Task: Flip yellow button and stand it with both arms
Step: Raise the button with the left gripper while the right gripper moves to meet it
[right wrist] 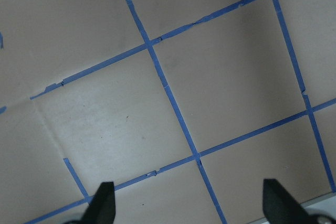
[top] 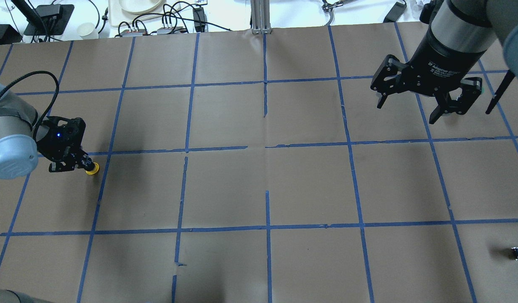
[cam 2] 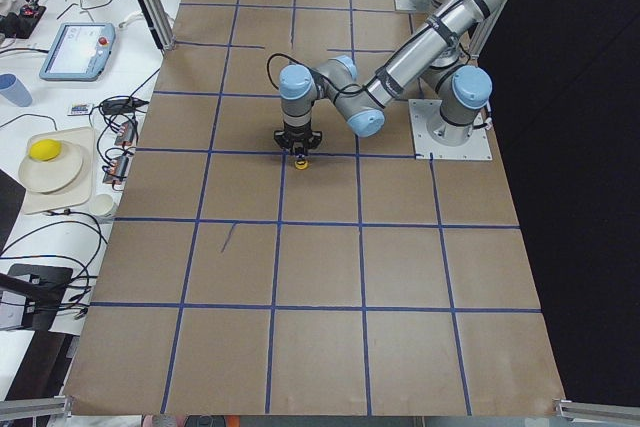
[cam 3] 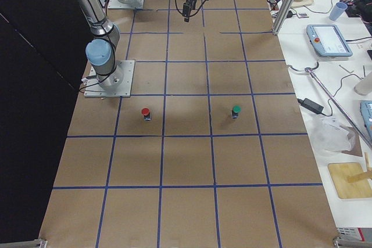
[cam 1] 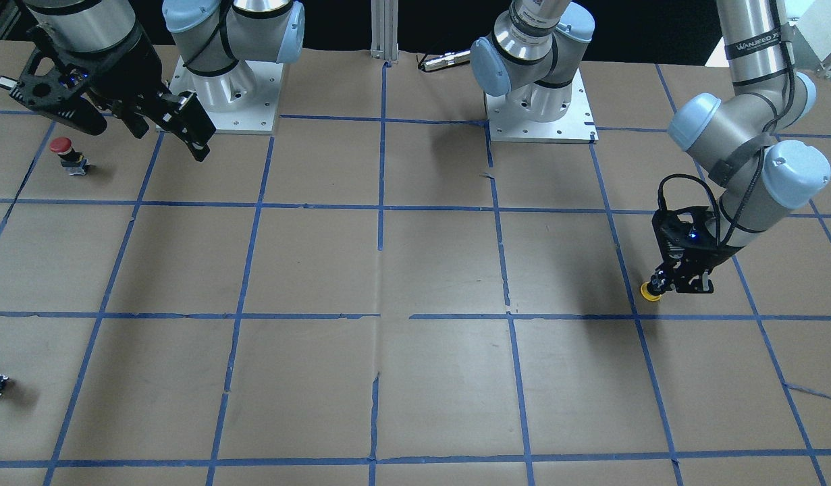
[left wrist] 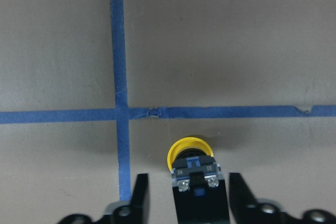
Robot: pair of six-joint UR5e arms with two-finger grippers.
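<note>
The yellow button (left wrist: 189,152) stands upside down on the brown paper, with its yellow cap pointing away from the wrist camera and its black-grey body (left wrist: 200,195) toward it. My left gripper (left wrist: 189,199) is low over it and the jaws are narrowed on either side of the body. Paper shows between the left finger (left wrist: 139,199) and the body. The button also shows in the overhead view (top: 91,169) and the front view (cam 1: 650,291), just beyond the left gripper (top: 75,162). My right gripper (top: 408,110) hangs high, wide open and empty, and also shows in the front view (cam 1: 169,140).
A red-capped button (cam 1: 64,152) stands near the right arm's base, and a green-capped one (cam 3: 236,110) stands beside it. The arms' base plates (cam 1: 540,121) sit at the robot's side of the table.
</note>
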